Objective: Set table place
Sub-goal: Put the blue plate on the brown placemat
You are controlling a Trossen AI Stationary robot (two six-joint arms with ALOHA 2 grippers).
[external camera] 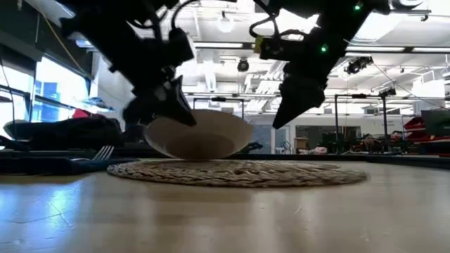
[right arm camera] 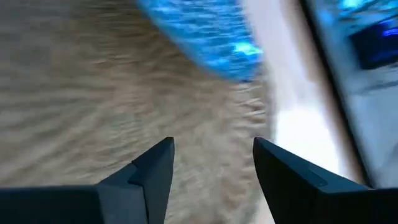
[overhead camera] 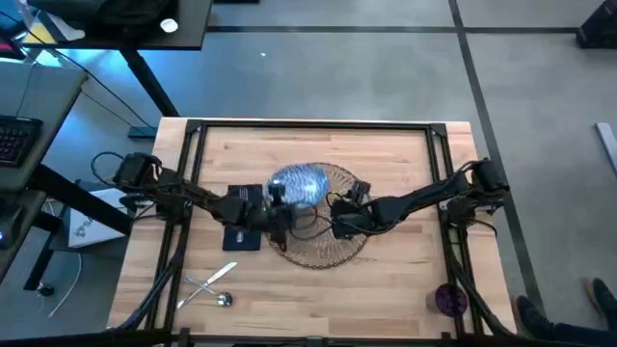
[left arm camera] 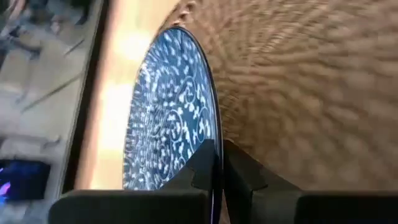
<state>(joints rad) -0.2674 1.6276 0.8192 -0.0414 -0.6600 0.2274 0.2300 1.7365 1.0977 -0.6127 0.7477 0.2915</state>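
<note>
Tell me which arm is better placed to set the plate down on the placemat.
Left, probably. Its tool already grips the plate by the rim, tilted over the placemat. The right tool hangs open and empty beside it.

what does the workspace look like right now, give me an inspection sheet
surface: wooden table, black rail frame
job's things: plate gripped by its rim, tilted over the wicker placemat; napkin beside the mat; cutlery near the front edge; purple cup at the front right corner
clutter: nothing seen
grippers: left gripper shut on the plate's rim; right gripper open above the mat
cables: black leads along both arms
surroundings: dark desk with keyboard to the left
</note>
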